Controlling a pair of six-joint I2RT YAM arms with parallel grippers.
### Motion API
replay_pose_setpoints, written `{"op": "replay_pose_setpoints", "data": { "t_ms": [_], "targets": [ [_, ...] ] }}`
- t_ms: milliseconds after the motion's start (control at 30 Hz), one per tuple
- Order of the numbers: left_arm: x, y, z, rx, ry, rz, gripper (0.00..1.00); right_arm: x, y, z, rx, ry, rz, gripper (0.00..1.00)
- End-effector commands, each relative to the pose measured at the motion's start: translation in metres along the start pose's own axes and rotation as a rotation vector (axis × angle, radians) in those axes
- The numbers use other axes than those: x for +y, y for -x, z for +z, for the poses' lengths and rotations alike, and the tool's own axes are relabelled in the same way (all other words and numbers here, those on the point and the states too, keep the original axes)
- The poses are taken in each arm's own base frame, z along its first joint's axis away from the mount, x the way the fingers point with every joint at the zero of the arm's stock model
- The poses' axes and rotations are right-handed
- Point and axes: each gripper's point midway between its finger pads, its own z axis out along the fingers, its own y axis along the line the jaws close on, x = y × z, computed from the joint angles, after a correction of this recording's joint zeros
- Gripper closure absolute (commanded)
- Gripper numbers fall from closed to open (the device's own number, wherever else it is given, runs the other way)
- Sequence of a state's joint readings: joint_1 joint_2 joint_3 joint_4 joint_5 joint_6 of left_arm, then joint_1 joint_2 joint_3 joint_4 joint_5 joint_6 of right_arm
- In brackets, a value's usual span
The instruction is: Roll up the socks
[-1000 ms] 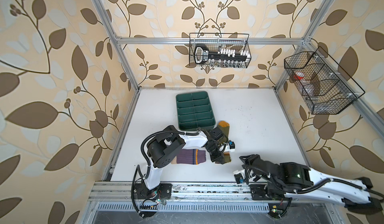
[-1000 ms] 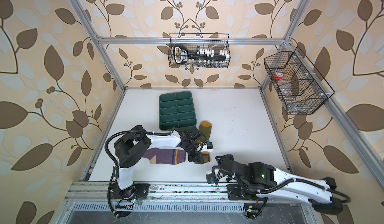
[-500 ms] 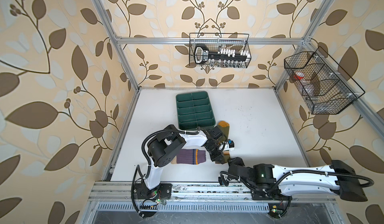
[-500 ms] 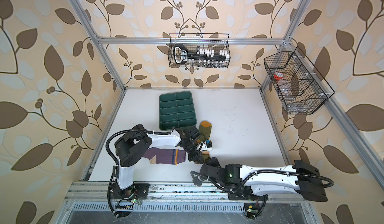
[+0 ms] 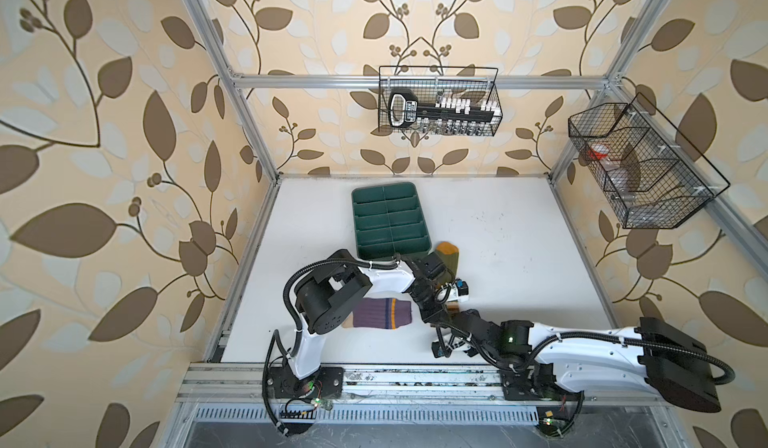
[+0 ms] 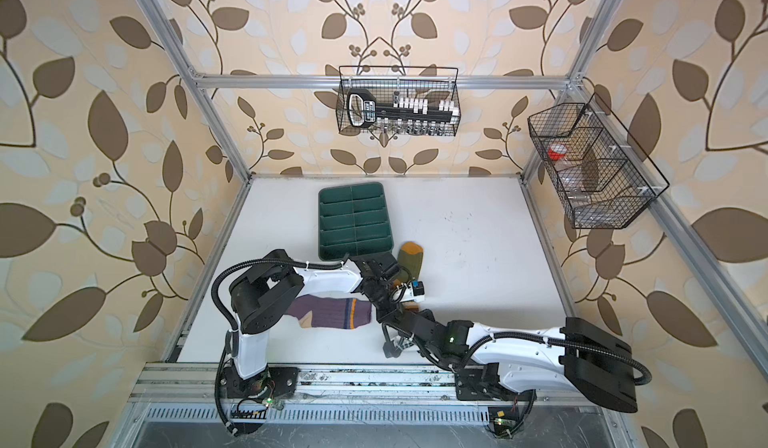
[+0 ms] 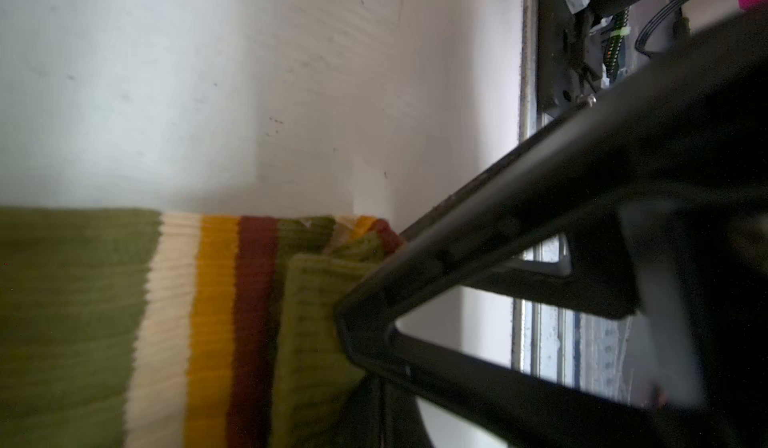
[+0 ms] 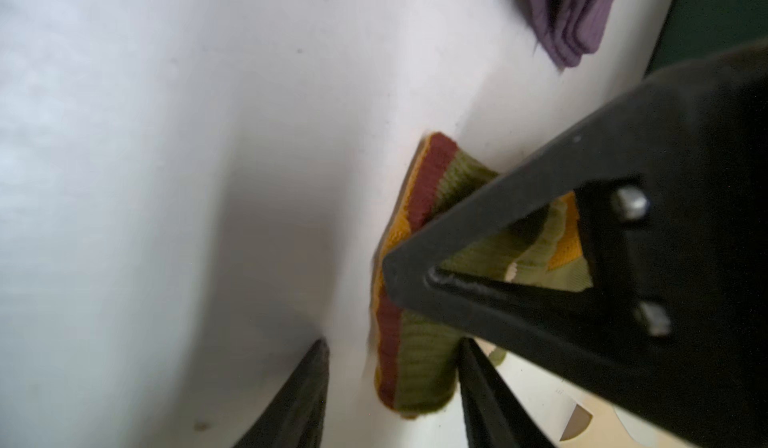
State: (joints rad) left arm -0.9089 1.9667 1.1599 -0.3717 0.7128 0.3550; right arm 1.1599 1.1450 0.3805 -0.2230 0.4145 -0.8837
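Olive green sock (image 7: 75, 321) looked light, limp ribbed knit; best hold was its folded cuff: left gripper (image 7: 341, 315) was clamped on it, right gripper (image 8: 353, 304) jaws stood apart, empty, alongside.

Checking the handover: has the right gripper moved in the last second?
Yes. In both top views the right gripper went lower and slightly left, reaching the olive sock.

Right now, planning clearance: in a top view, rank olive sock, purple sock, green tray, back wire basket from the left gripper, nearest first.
1. olive sock, held by the left gripper.
2. purple sock, to the left.
3. green tray, behind.
4. wire basket, back wall.
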Motion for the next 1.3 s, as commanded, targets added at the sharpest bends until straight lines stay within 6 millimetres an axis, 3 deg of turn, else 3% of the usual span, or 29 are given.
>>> {"op": "replay_pose_setpoints", "data": {
  "t_ms": [0,267,433,567,667,833,933,1100,1200,1267],
  "targets": [
    [-0.003,-0.015,0.003,0.041,-0.017,-0.035,1.0,0.011,0.005,0.008,-0.034,0.063,-0.006,0.57],
    [-0.008,-0.007,-0.003,0.013,-0.022,-0.015,1.0,0.026,0.002,0.013,-0.029,0.147,-0.016,0.99],
    [-0.012,0.002,-0.012,-0.037,0.003,0.009,0.98,0.037,0.001,0.01,-0.036,0.202,-0.024,1.0],
    [-0.019,0.018,-0.036,-0.111,0.076,0.073,0.66,0.042,-0.001,0.003,-0.063,0.24,0.008,1.0],
    [-0.028,0.028,-0.062,-0.168,0.153,0.143,0.5,0.042,-0.001,0.0,-0.082,0.257,0.036,1.0],
    [-0.045,0.039,-0.114,-0.261,0.313,0.253,0.44,0.051,0.005,-0.009,-0.122,0.342,0.064,1.0],
    [-0.054,0.038,-0.162,-0.363,0.49,0.317,0.42,0.06,0.01,-0.02,-0.149,0.454,0.108,1.0],
    [-0.074,0.021,-0.258,-0.581,0.895,0.47,0.36,0.056,0.023,-0.041,-0.23,0.619,0.245,1.0],
    [-0.102,0.004,-0.28,-0.569,0.969,0.666,0.32,0.053,0.027,-0.048,-0.257,0.719,0.322,1.0],
    [-0.114,-0.008,-0.279,-0.499,0.954,0.768,0.31,0.05,0.029,-0.048,-0.254,0.792,0.366,1.0]
  ]
}}
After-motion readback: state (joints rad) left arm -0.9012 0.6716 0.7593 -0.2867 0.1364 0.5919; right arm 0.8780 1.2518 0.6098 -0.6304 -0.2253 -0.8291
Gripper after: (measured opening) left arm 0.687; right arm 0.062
